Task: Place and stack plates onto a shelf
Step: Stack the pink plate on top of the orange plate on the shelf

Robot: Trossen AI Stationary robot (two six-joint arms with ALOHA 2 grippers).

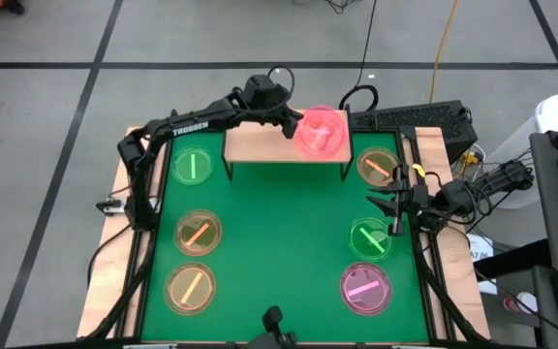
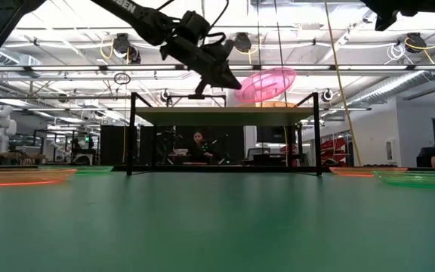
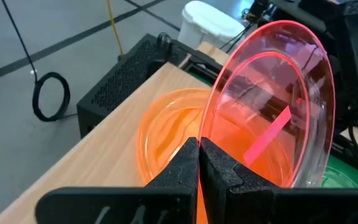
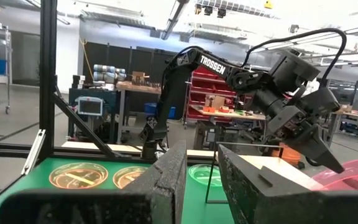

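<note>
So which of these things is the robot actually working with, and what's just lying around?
Part of the job:
- pink plate pinched in the left gripper
- amber plate on the shelf
- six plates on the table

Just there:
- black box
- white bin

At the top centre of our overhead frame stands the shelf (image 1: pixel 279 143); a plate (image 1: pixel 320 132) hangs over its right end, six plates flanking below, three each side.

Jaws pinching pink plate (image 3: pixel 272 106) rim, orange plate (image 3: pixel 169 140) on shelf (image 3: pixel 92 168)
</note>
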